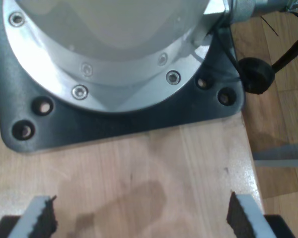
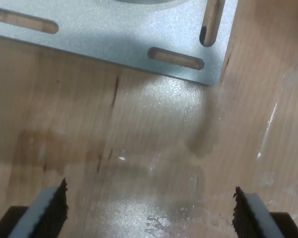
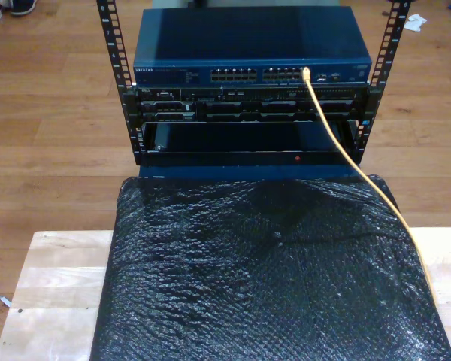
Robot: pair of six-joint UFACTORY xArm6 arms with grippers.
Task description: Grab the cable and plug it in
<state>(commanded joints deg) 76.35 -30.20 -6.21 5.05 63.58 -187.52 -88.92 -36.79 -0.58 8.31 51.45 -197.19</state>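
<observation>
Start with my first gripper (image 1: 141,213); its black-padded jaws stand wide apart with nothing between them, bare pale wooden tabletop (image 1: 154,168) beneath, and just ahead of the tips the dark square base plate (image 1: 114,126) carrying a round bolted aluminium flange (image 1: 114,64). My second gripper (image 2: 149,210) is likewise spread wide and empty over the same kind of wood, with a slotted silver mounting plate (image 2: 124,44) ahead of it.

Farther off, in the exterior view, you see the long thin yellow-orange network cable (image 3: 376,192); it trails over the crinkled black plastic sheet (image 3: 263,278) and rises to the blue network switch (image 3: 248,45) in the black rack (image 3: 135,113), its far end already at a port (image 3: 307,73); whether it is fully seated I cannot tell.

Expect it to be light, limp and slippery; the plug's clip is likely fragile, so you should pinch the sheath just behind the plug.
</observation>
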